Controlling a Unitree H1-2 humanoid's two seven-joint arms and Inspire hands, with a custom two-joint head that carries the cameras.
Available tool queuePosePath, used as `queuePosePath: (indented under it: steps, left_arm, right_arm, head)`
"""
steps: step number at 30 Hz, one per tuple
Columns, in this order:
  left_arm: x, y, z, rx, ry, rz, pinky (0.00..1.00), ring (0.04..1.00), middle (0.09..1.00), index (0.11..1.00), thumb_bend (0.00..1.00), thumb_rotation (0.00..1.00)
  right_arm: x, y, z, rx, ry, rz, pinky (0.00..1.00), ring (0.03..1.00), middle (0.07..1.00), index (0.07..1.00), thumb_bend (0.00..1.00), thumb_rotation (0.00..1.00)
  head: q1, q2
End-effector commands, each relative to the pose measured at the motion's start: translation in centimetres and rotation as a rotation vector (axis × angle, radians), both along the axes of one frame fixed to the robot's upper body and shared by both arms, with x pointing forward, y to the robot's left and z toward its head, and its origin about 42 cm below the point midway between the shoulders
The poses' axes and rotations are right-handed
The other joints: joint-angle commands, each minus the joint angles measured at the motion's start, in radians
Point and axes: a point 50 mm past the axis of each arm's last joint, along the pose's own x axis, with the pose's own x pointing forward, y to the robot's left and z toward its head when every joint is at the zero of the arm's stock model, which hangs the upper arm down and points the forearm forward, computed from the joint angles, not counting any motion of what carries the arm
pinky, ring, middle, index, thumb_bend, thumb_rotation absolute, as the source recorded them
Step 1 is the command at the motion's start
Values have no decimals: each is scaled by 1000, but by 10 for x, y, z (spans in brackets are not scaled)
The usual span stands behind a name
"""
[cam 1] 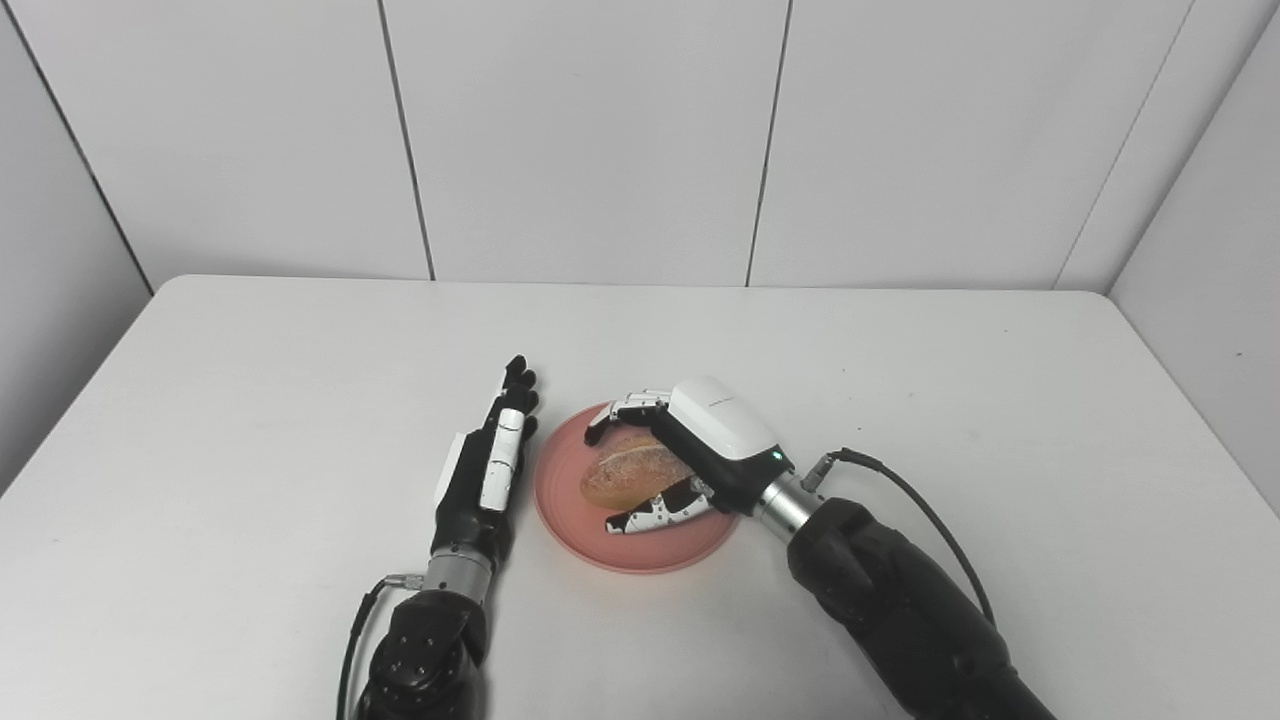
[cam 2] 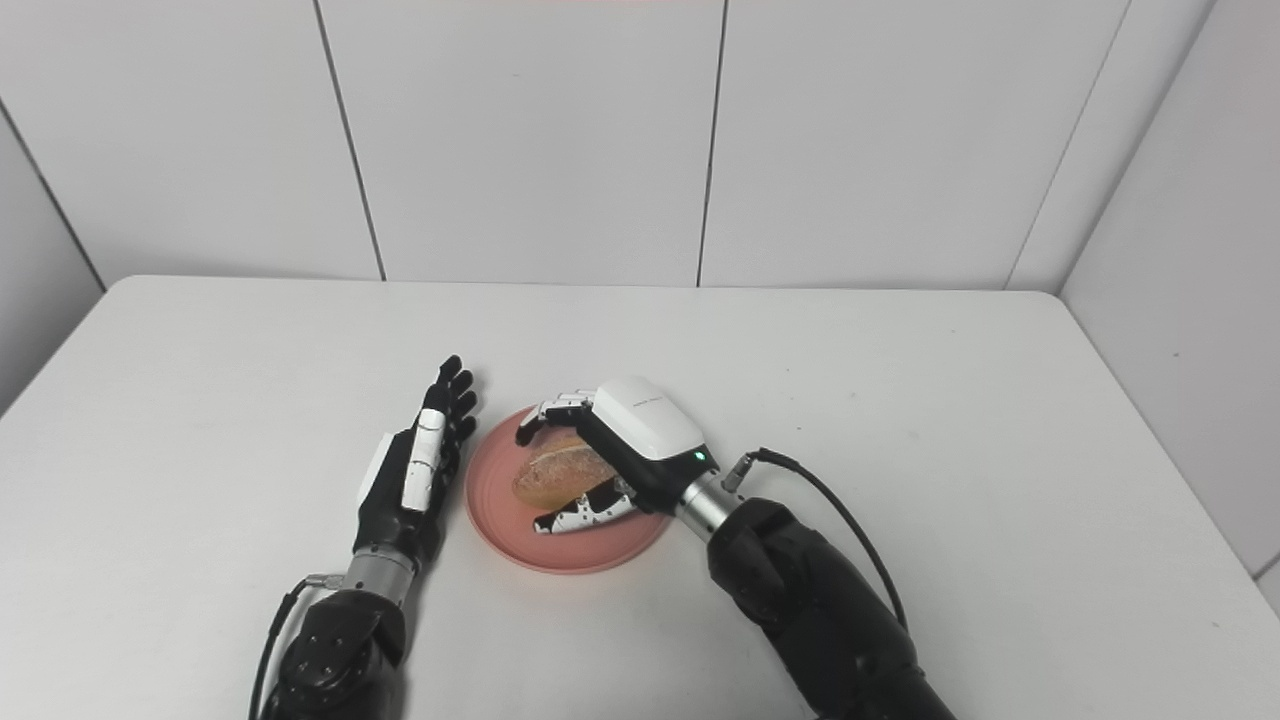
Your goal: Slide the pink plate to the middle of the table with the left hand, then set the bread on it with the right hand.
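Note:
The pink plate [cam 1: 565,500] lies near the middle of the white table [cam 1: 250,400], toward the front. A brown bread roll [cam 1: 630,468] sits on the plate, between the fingers and thumb of my right hand [cam 1: 700,445], which is open around it from the right. My left hand [cam 1: 490,465] stands on its edge and open just left of the plate, fingers straight and pointing away, its edge beside the plate's rim. In the right eye view the plate [cam 2: 500,500], the bread [cam 2: 555,472] and both hands [cam 2: 415,470] [cam 2: 630,440] stand the same way.
The table's far edge meets a white panelled wall [cam 1: 600,140]. Grey walls stand at the left and right sides. A black cable [cam 1: 900,490] loops from the right wrist over the table.

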Motion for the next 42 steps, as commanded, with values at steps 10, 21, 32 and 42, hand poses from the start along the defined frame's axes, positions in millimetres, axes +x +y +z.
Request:
queuePosePath:
  steps: [10,21,32,42]
  left_arm:
    - [7,-2,21,-11,-93,-3,1000,1000,1000,1000,706,1000]
    - [-1,4,19,-20,-84,-11,1000,1000,1000,1000,710,1000]
    - [-1,11,17,-32,-76,-19,1000,1000,1000,1000,716,1000]
    - [1,18,15,-37,-81,-21,1000,1000,1000,1000,728,1000]
  right_arm:
    - [-18,-1,25,104,-100,-3,1000,997,985,937,668,674]
    - [-41,-17,20,372,-41,-110,1000,1000,1000,1000,662,725]
    - [-56,-38,4,769,209,-311,1000,1000,1000,1000,597,888]
    - [-56,-41,-6,914,311,-404,1000,1000,1000,1000,646,999]
  head:
    - [-3,-30]
    - [-43,-73]
    - [-67,-73]
    - [-85,-72]
